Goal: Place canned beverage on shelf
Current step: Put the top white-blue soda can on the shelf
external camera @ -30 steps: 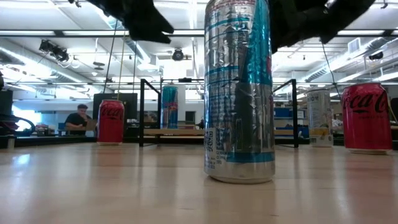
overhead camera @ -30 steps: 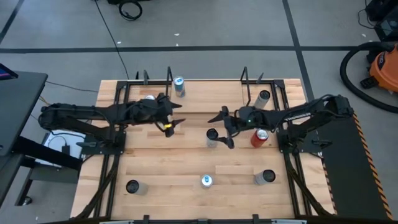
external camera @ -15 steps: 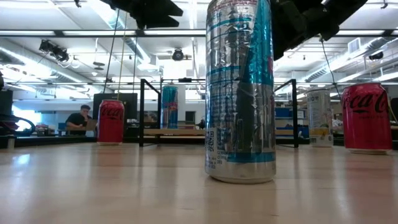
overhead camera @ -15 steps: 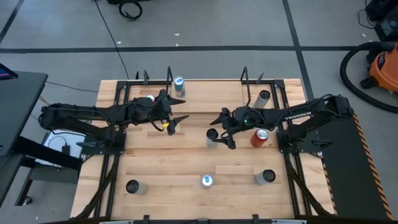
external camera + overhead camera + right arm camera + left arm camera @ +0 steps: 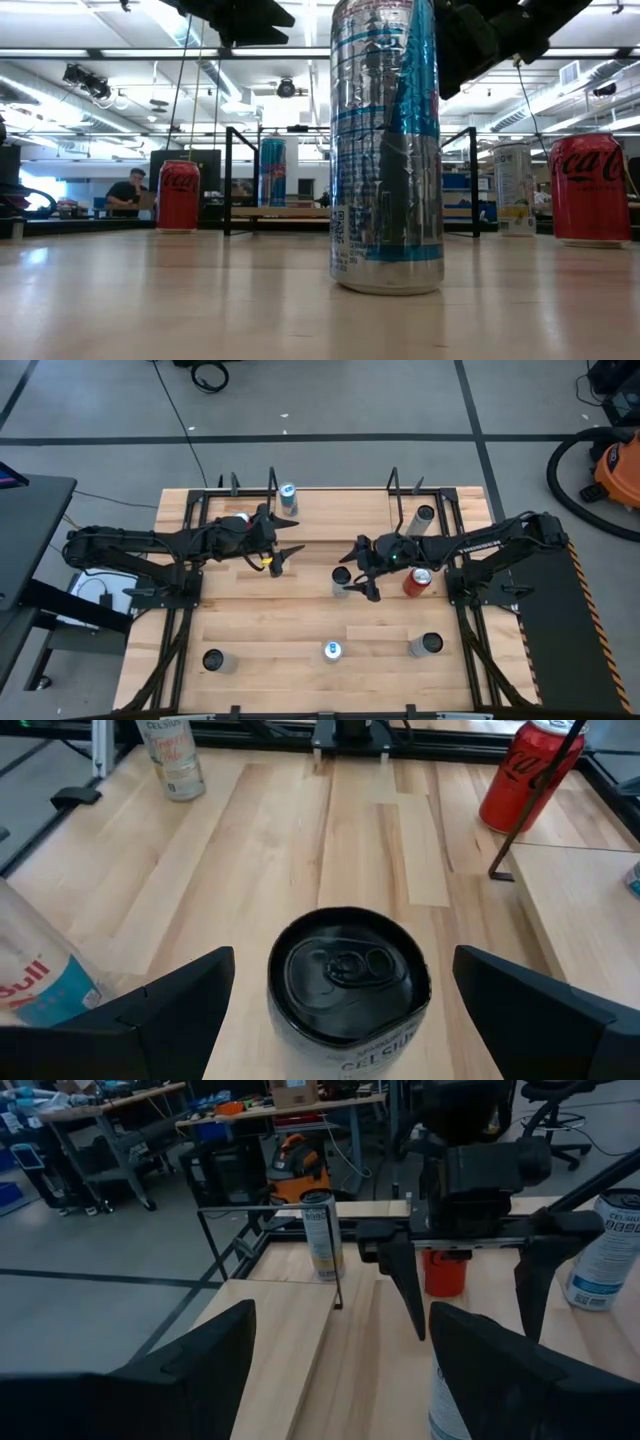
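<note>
A black-topped can (image 5: 348,982) stands upright on the tabletop near the middle (image 5: 341,580). My right gripper (image 5: 343,960) is open just above it, one finger on each side of the can's top, touching nothing; it also shows in the high view (image 5: 353,572). My left gripper (image 5: 289,545) is open and empty above the table, left of the middle, facing the right gripper. The shelf (image 5: 335,510) is a light wood plank with black rod uprights at the far middle; a blue can (image 5: 288,498) stands on its left end.
A red can (image 5: 418,582) stands right of the right gripper, a silver can (image 5: 425,517) by the shelf's right end, and a red can (image 5: 178,196) under the left arm. Three more cans stand along the near side (image 5: 214,660), (image 5: 331,651), (image 5: 428,645).
My left gripper has gone up a little and slightly toward the far edge. My right gripper has come down a little over the black-topped can. No can has moved.
</note>
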Motion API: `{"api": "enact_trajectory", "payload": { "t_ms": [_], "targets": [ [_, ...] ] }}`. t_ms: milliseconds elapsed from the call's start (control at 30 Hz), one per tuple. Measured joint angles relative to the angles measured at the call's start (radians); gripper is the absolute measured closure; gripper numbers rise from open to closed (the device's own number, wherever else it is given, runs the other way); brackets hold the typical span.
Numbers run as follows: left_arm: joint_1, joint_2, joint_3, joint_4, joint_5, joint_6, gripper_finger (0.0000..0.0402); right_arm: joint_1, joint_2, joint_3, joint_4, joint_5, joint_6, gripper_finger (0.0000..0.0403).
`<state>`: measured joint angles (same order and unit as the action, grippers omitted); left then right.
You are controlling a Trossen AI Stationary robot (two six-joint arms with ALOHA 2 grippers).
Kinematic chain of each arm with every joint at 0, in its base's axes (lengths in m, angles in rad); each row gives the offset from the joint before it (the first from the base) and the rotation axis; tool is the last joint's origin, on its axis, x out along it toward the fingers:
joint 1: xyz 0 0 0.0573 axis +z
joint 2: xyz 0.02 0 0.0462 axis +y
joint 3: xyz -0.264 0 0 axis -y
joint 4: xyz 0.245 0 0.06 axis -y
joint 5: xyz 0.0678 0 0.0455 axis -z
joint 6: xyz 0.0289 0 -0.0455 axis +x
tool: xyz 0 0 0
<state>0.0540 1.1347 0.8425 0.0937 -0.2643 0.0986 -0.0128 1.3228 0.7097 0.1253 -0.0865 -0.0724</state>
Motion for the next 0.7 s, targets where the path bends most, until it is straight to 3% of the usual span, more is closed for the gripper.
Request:
{"api": "enact_trajectory", "payload": {
  "t_ms": [167, 500, 700],
  "targets": [
    [0.0, 0.0, 0.0, 0.0, 0.0, 0.0, 0.0102, 0.007, 0.007, 0.0, 0.002, 0.055, -0.012, 0.0017],
    [0.0, 0.0, 0.0, -0.003, 0.0, 0.003, 0.0102, 0.007, 0.115, 0.001, 0.082, 0.06, -0.052, 0.0017],
    [0.0, 0.0, 0.0, -0.007, 0.0, 0.003, 0.0102, 0.007, 0.108, 0.001, 0.076, 0.06, -0.055, 0.0043]
  ]
}}
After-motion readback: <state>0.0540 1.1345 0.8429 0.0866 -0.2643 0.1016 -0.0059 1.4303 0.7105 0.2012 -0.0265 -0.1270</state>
